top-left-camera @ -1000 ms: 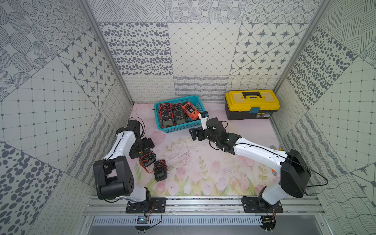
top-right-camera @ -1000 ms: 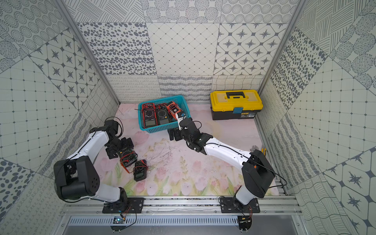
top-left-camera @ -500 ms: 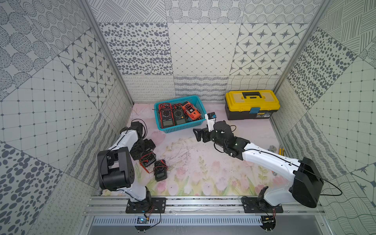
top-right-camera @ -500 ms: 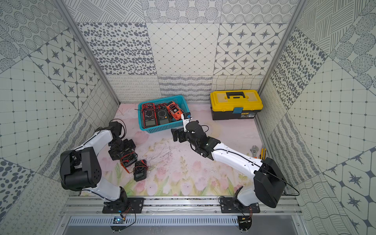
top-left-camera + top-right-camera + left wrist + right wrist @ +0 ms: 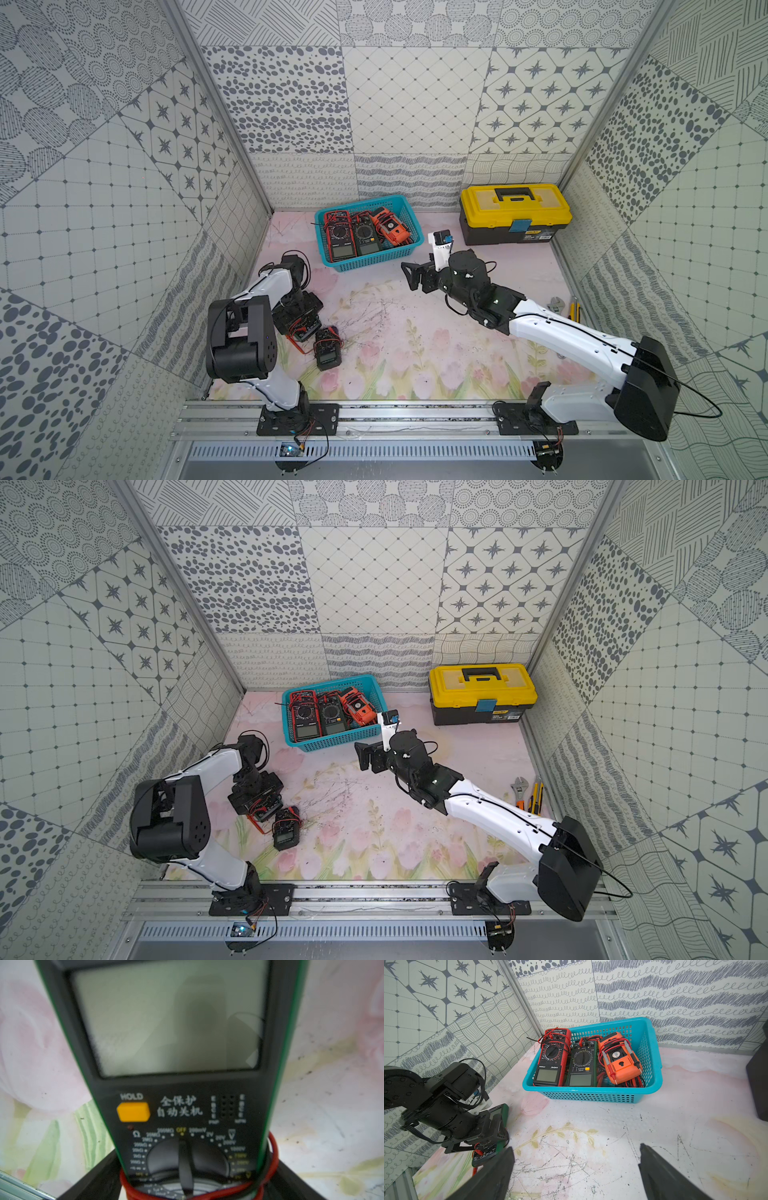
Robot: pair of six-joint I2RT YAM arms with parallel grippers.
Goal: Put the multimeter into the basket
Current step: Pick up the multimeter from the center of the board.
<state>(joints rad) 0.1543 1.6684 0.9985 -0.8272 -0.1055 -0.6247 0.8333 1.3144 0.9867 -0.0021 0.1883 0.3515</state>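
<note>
A green-edged black multimeter (image 5: 176, 1095) with red leads wound round it lies on the floral mat at the left. My left gripper (image 5: 299, 322) is down over the multimeter's dial end, hiding most of it in both top views. It is open, one jaw close along each side of the meter. A smaller black multimeter (image 5: 328, 353) lies just beside it. The turquoise basket (image 5: 376, 259) stands at the back and holds three meters: red, dark green and orange. My right gripper (image 5: 413, 276) hovers open and empty in front of the basket's right corner, its fingertips (image 5: 500, 1159) wide apart.
A yellow-lidded black toolbox (image 5: 513, 212) sits at the back right. An adjustable wrench (image 5: 519, 789) and a yellow knife (image 5: 536, 798) lie by the right wall. Patterned walls close in the mat on three sides, and a metal rail runs along the front.
My left gripper has come down over the green-edged multimeter and its jaws have started to narrow. My right arm has drawn back a little from the basket, still open.
</note>
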